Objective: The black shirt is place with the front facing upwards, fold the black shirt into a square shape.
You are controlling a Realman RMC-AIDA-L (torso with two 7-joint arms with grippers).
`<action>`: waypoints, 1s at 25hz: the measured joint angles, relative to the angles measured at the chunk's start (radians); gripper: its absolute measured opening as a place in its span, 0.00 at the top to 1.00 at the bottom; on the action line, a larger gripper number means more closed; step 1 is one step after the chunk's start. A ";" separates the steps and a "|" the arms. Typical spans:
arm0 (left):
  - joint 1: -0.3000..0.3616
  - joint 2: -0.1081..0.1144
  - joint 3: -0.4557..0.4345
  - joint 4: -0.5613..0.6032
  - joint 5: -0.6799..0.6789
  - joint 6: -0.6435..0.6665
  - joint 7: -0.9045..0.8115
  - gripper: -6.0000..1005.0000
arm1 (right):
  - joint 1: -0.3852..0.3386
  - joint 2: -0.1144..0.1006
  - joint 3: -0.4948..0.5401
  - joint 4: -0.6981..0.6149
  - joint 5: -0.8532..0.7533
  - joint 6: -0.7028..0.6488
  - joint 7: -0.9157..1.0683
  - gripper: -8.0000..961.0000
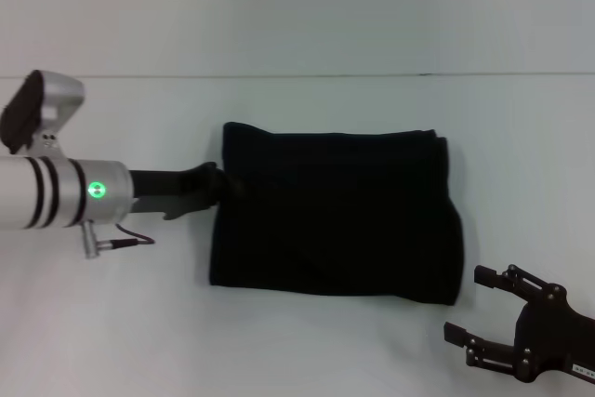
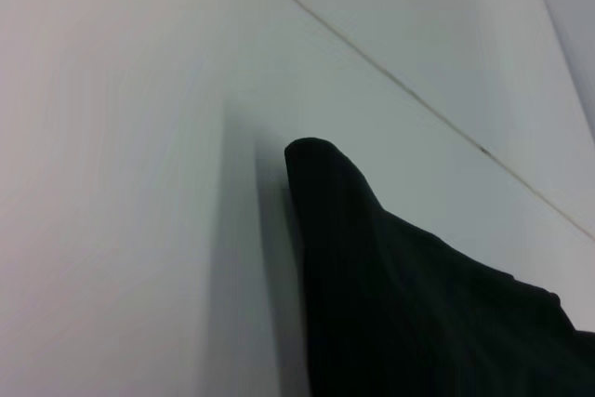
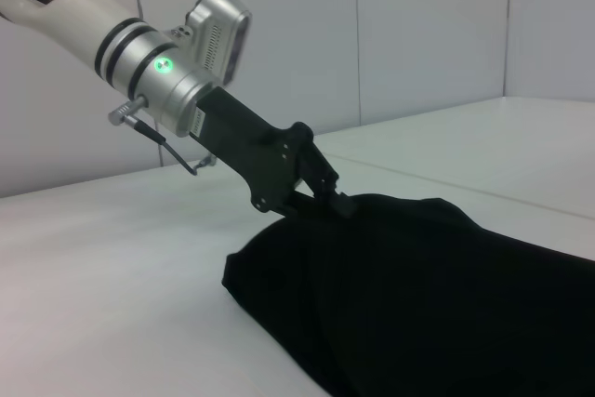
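The left pincer (image 1: 226, 183) reaches in from the robot's left and meets the left edge of the shirt (image 1: 335, 216) near its far corner; in the right wrist view its dark tip (image 3: 335, 200) sits right on the cloth, which rises slightly there, but whether the fingers are pinched on the fabric or merely pressed to it cannot be told. Behind the tip runs a black mount, then a silver wrist with a green light (image 1: 97, 190) and a thin cable looping below it. The shirt lies on the white table (image 1: 307, 341), about the middle of it, already folded into a compact, nearly square block with several layers stacked, its left and near edges fairly straight and its right edge rounded and a little bulged. It is plain black all over on the face that shows; no lettering or label can be seen. The far left corner stands up in a soft rounded hump (image 2: 316, 160) in the left wrist view. The right pincer (image 1: 472, 304) waits off the near right corner of the shirt, clear of the cloth, its two fingers spread wide and holding nothing.
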 joint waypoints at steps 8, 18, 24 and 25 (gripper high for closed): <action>0.066 0.025 -0.046 0.034 -0.009 0.007 0.005 0.85 | 0.011 0.000 0.008 0.000 0.002 0.004 0.000 0.03; 0.085 0.014 -0.089 0.063 -0.035 0.073 0.108 0.77 | 0.020 0.001 0.024 0.000 0.002 0.005 0.000 0.03; 0.120 0.036 -0.208 0.074 -0.063 0.180 0.233 0.63 | 0.020 0.002 0.040 0.000 0.002 0.006 0.000 0.03; 0.130 0.041 -0.227 0.084 -0.063 0.209 0.257 0.59 | 0.020 0.002 0.045 0.000 0.002 0.004 0.000 0.03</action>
